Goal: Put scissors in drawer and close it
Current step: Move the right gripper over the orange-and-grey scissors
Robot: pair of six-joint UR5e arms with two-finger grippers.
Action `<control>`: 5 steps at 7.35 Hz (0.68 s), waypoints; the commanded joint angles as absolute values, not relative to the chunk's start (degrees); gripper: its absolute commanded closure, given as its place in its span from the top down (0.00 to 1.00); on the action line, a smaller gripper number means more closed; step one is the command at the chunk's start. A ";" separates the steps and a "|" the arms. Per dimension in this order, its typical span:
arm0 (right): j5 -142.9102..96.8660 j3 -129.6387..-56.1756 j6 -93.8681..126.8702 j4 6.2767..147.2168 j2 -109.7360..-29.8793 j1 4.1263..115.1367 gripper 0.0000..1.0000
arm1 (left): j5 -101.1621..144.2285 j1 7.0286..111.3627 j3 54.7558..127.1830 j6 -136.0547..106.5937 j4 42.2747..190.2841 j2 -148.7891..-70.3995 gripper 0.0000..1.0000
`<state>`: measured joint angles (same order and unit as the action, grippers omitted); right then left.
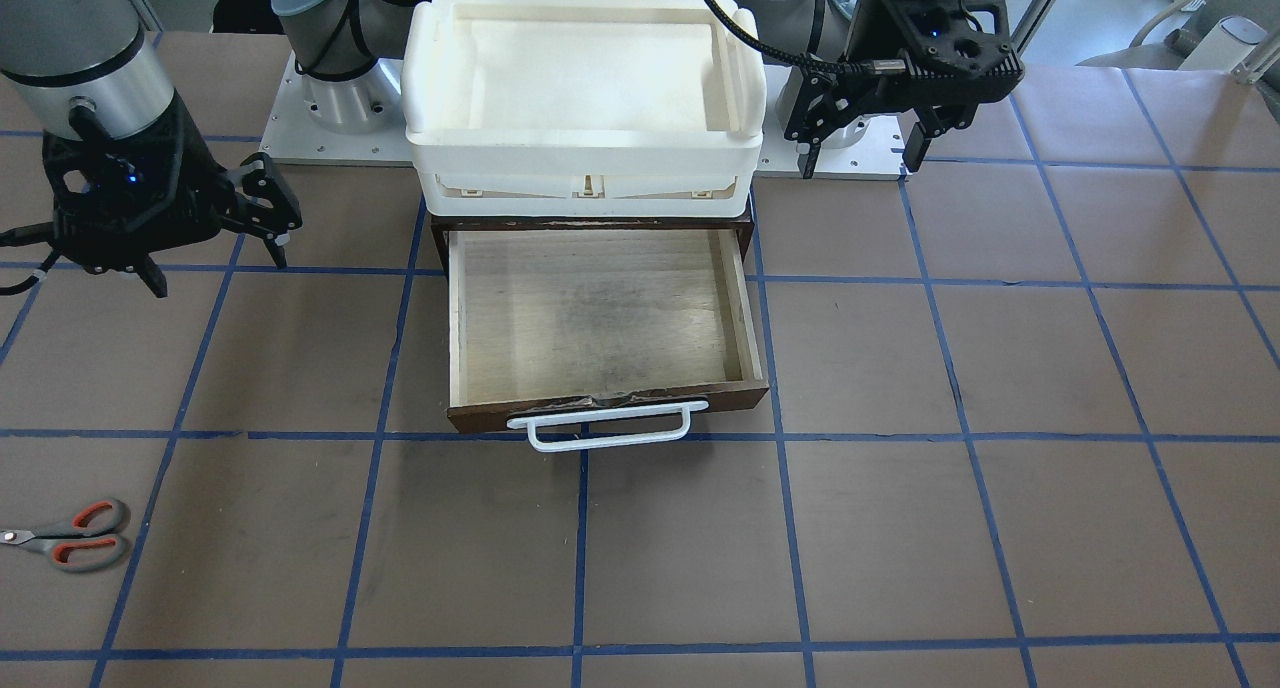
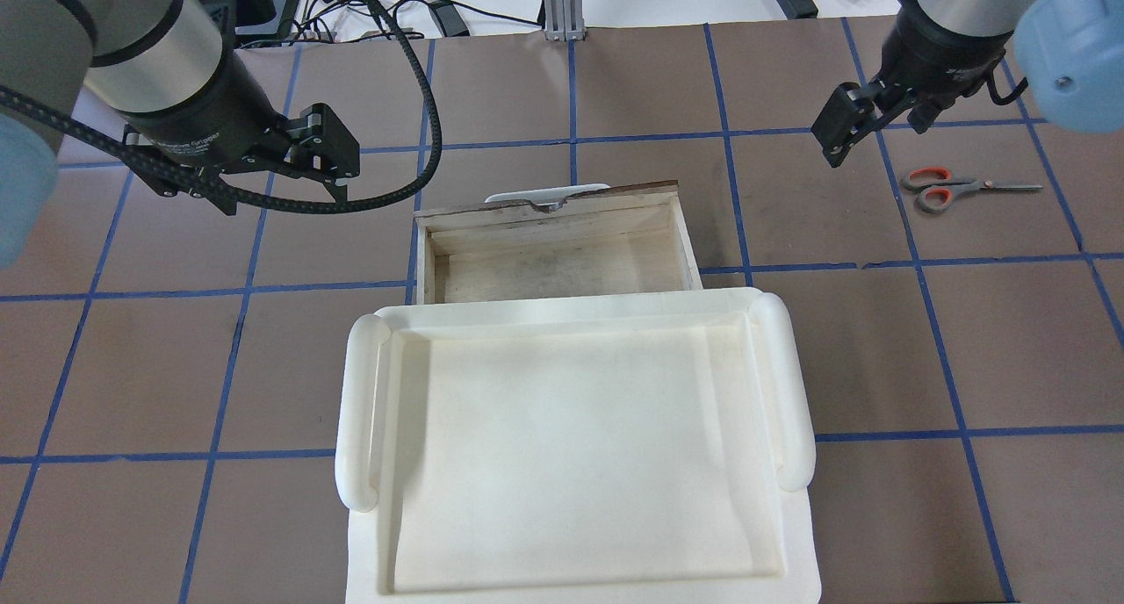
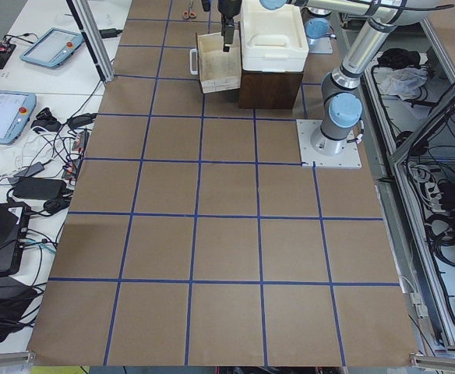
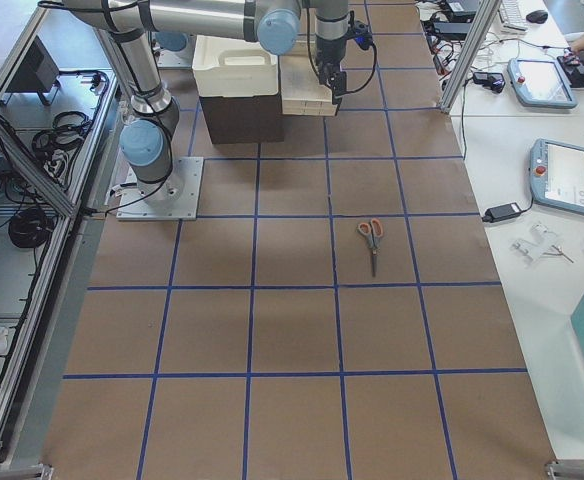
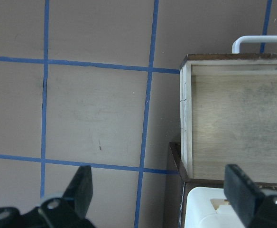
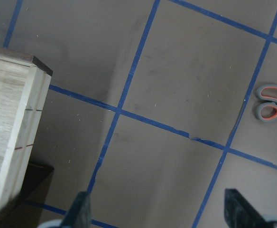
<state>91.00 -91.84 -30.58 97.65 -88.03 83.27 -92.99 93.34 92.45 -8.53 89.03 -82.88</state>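
The scissors (image 1: 70, 536) lie flat on the brown table, far to my right; they also show in the overhead view (image 2: 944, 187) and the right wrist view (image 6: 271, 102). The drawer (image 1: 600, 308) is pulled open and empty, with its white bar handle (image 1: 600, 428) at the front; it also shows in the overhead view (image 2: 553, 266). My right gripper (image 1: 215, 263) is open and empty, hovering between the drawer and the scissors (image 2: 878, 117). My left gripper (image 1: 862, 148) is open and empty above the table, left of the drawer (image 2: 290, 169).
A white plastic tray (image 2: 360, 393) sits on top of the dark brown cabinet (image 1: 440, 233) that holds the drawer. Blue tape lines grid the table. The arm bases (image 1: 330, 108) stand behind the cabinet.
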 commanded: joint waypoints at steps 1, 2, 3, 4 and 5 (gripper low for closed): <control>90.96 -91.85 -47.41 98.17 -86.58 78.42 1.00 | -92.99 93.34 92.46 -8.53 89.03 -82.88 1.00; 91.05 -91.85 -48.07 98.35 -84.92 75.96 1.00 | -92.99 93.34 92.46 -8.53 89.03 -82.88 1.00; 90.27 -91.76 -54.17 98.44 -83.86 72.72 1.00 | -92.99 93.34 92.46 -8.53 89.03 -82.88 1.00; 90.18 -91.67 -64.41 100.09 -82.02 70.60 1.00 | -92.99 93.34 92.37 -8.53 89.03 -82.88 1.00; 90.44 -91.67 -70.69 105.15 -79.39 69.45 1.00 | -92.99 93.34 92.37 -8.53 89.03 -82.88 1.00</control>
